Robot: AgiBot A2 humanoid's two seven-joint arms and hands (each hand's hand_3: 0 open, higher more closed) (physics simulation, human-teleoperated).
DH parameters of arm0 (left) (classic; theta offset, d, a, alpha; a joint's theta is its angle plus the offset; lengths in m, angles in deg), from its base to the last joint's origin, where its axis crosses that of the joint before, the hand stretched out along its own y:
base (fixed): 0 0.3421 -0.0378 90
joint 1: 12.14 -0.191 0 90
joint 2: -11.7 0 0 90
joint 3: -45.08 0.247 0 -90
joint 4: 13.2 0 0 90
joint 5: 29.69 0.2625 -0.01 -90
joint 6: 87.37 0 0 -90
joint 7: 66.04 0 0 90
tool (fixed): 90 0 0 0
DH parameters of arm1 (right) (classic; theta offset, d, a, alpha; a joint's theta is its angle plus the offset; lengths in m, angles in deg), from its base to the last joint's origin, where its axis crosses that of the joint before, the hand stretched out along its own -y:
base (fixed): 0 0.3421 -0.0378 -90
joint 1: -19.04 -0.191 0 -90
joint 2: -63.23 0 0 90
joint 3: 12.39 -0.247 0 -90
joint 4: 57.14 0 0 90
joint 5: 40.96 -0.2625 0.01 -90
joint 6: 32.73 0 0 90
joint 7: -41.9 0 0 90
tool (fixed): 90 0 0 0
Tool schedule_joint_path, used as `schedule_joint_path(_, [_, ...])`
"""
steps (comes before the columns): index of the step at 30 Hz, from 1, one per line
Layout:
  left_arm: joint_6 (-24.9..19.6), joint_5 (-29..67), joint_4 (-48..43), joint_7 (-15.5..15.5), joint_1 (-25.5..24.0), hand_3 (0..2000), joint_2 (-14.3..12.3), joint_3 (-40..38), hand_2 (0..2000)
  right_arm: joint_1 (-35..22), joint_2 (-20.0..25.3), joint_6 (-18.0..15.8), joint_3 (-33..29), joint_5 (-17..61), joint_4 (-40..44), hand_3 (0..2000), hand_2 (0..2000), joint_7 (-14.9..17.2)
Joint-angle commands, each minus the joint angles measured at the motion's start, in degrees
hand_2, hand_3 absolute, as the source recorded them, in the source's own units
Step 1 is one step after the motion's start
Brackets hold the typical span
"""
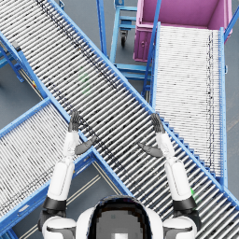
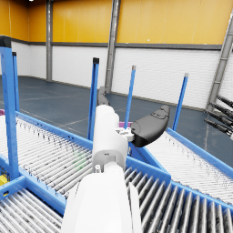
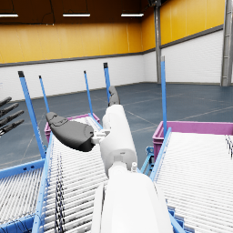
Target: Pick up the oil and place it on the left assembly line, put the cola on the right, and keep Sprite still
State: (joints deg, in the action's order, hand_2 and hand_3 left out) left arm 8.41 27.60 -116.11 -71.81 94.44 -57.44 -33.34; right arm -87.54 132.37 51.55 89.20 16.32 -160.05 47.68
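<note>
The robot's two white, smooth-shelled arms reached out over a conveyor of ribbed metal rollers. The left hand [image 1: 77, 135] and the right hand [image 1: 158, 137], both dark and matte, held nothing. On each, the long fingers [image 1: 73, 121] lay straight and close together, pointing away from the body, while the thumbs [image 1: 86, 146] jutted inward toward one another.

Beneath them the middle conveyor [image 1: 107, 93] ran diagonally, its thin grey rollers framed by glossy blue rails. A faint green blur [image 1: 84, 78] showed on those rollers beyond the left hand, too dim to identify. Where the oil, the cola and the Sprite stood could not be told from any view.

A second roller line, the left conveyor [image 1: 28, 140], met it from the robot's left side. The paler right conveyor [image 1: 186, 84] ran straight away on the right. At its far end sat a boxy pink bin [image 1: 142, 46] with smooth walls. Slim blue posts [image 2: 93, 98] rose from the rails. Beyond lay a polished grey floor [image 1: 18, 98] and a wall [image 3: 68, 41] banded yellow above white brick.
</note>
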Motion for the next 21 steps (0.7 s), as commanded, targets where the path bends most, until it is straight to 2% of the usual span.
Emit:
schedule_joint_path(1, [0.0, 0.0, 0.0, 0.0, 0.0, 0, 0.0, 0.0, 0, 0.0, 0.0, 0.0, 0.0, 0.0, 0.0, 0, 0, 0.0])
schedule_joint_path(21, [0.0, 0.0, 0.0, 0.0, 0.0, 0, 0.0, 0.0, 0, 0.0, 0.0, 0.0, 0.0, 0.0, 0.0, 0, 0, 0.0])
